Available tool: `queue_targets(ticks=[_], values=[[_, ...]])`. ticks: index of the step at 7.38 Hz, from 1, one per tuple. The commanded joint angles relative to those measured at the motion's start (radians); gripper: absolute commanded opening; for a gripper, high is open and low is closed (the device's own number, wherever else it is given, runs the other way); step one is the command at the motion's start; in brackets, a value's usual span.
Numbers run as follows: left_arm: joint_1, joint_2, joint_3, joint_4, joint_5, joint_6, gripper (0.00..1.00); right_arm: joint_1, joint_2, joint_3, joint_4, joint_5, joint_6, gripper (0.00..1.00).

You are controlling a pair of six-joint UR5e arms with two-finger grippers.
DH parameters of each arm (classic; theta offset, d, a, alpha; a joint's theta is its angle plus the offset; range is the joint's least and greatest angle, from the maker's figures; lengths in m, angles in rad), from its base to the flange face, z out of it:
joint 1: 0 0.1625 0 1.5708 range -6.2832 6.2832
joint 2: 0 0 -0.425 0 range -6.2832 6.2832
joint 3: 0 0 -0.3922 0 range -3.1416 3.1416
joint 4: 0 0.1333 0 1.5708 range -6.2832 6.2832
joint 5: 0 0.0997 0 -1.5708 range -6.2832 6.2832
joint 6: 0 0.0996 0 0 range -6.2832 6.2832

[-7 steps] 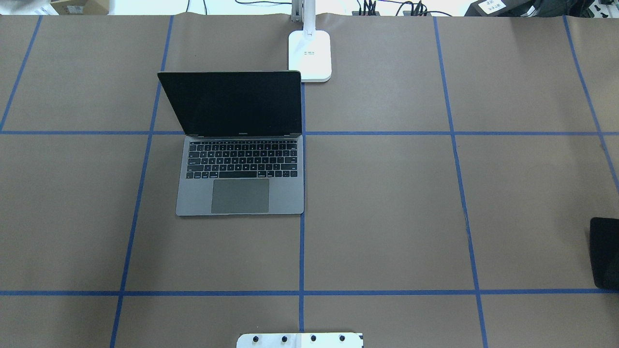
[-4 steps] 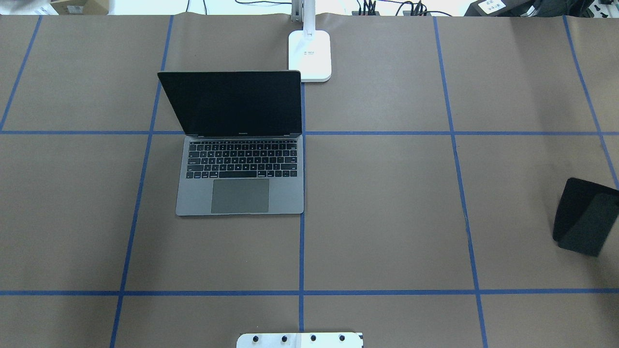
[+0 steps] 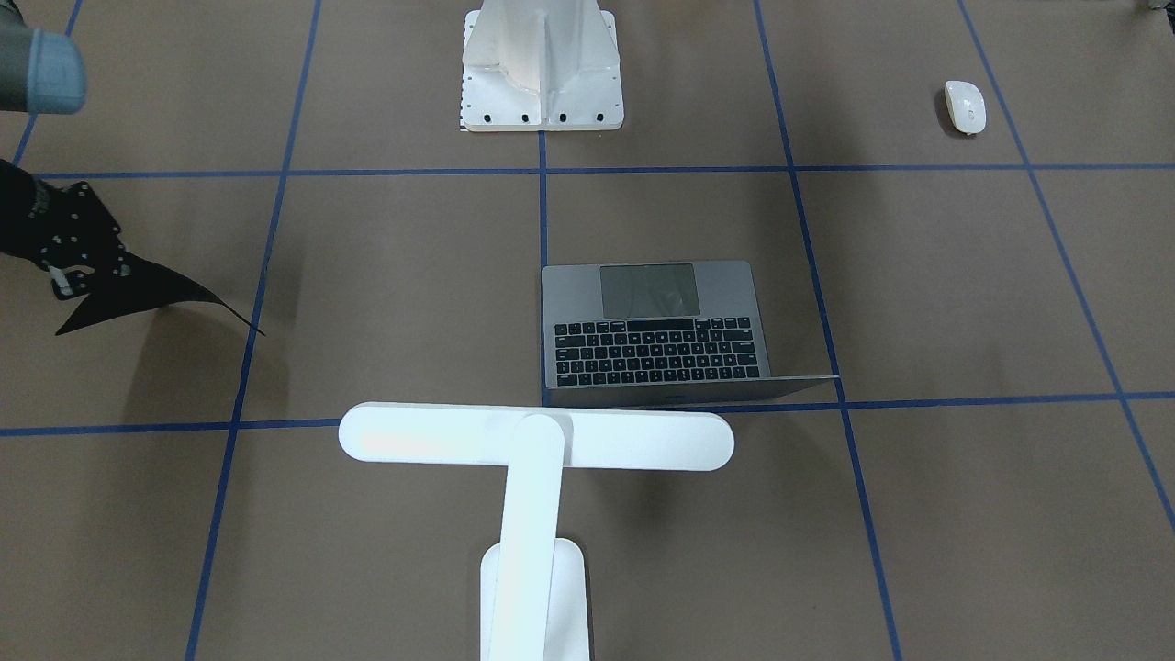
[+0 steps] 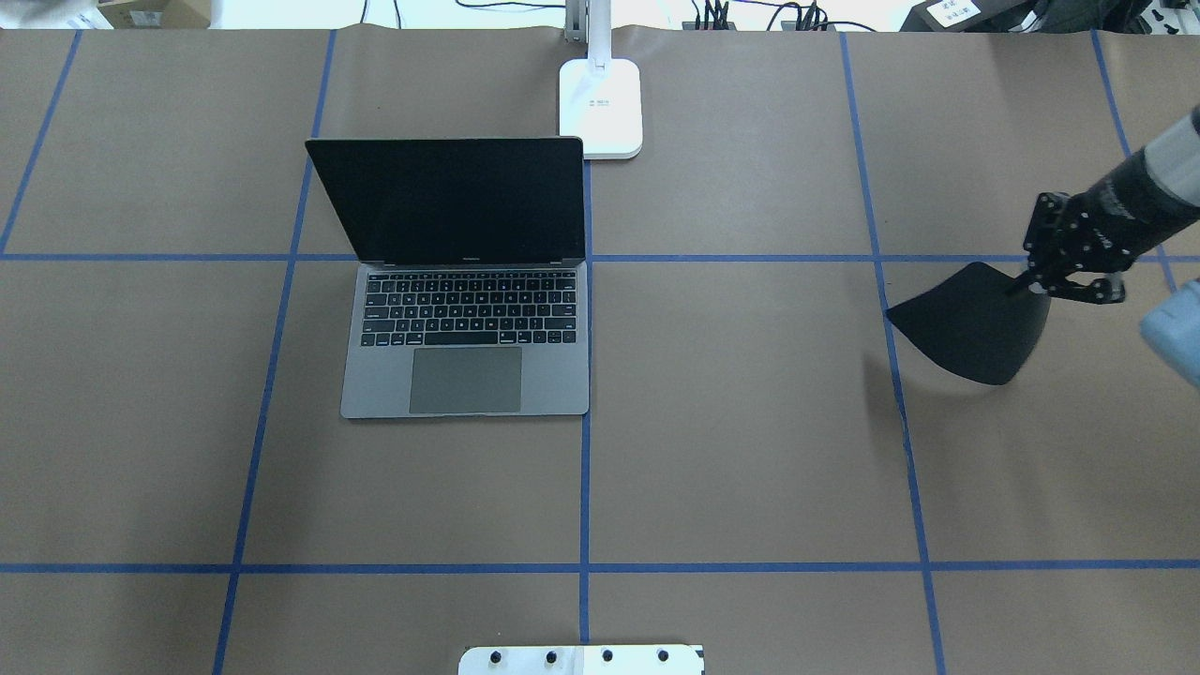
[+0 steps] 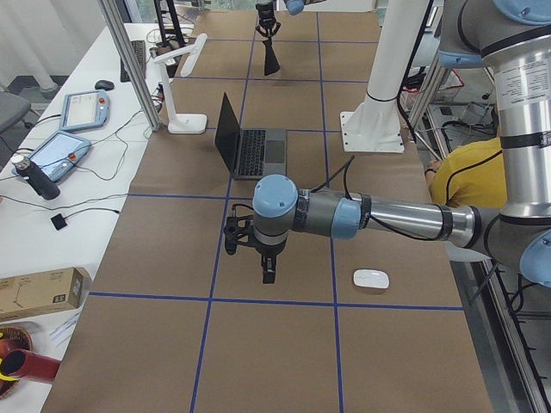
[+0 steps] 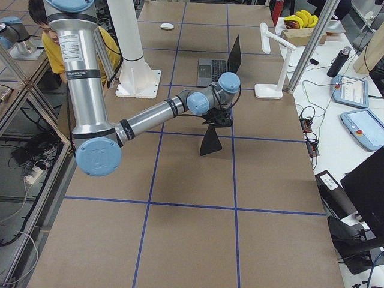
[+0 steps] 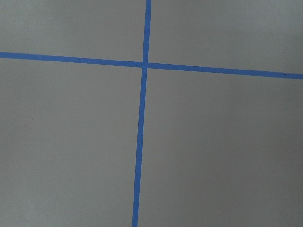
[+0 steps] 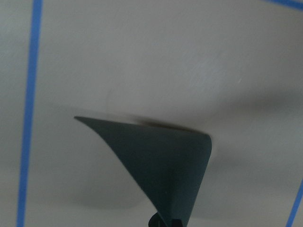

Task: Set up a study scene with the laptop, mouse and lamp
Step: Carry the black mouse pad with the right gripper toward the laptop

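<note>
table (image 4: 750,450) — brown paper, blue grid; on it — laptop (image 4: 466,380); lamp (image 4: 601,108); mouse (image 3: 965,106)

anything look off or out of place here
The mat hangs curled from the right gripper instead of lying flat. The mouse sits far from the laptop, off toward the robot's left.

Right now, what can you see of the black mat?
The mat is a thin, plain black, flexible sheet. The right pincer is shut on one edge; the mat hangs from it, curled, far to the robot's right of the laptop. Its shadow falls on the table; whether its low corner touches down is unclear.
</note>
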State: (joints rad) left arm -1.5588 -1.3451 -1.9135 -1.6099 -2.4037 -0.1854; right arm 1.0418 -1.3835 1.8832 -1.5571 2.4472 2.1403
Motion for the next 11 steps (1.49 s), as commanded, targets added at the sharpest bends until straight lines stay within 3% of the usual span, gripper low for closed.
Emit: queue_targets(ticks=[1,3,5,9,11], values=[[0.0,0.0,0.007,0.001,0.0,0.0,1.0,-0.209,0.172,0.004,0.0,-0.176,0.288,0.0],[0.0,0.0,0.027,0.001,0.0,0.0,1.0,-0.296,0.268,0.01,0.0,-0.229,0.403,0.0],[0.0,-0.002,0.031,0.001,0.0,-0.002,1.0,-0.435,0.282,0.08,-0.001,-0.371,0.418,0.0],[0.003,-0.006,0.033,0.001,-0.002,-0.009,1.0,-0.47,0.371,-0.051,0.0,-0.554,0.42,0.0],[0.003,-0.008,0.033,0.001,-0.002,-0.009,1.0,-0.441,0.425,-0.163,0.04,-0.58,0.42,0.0]])
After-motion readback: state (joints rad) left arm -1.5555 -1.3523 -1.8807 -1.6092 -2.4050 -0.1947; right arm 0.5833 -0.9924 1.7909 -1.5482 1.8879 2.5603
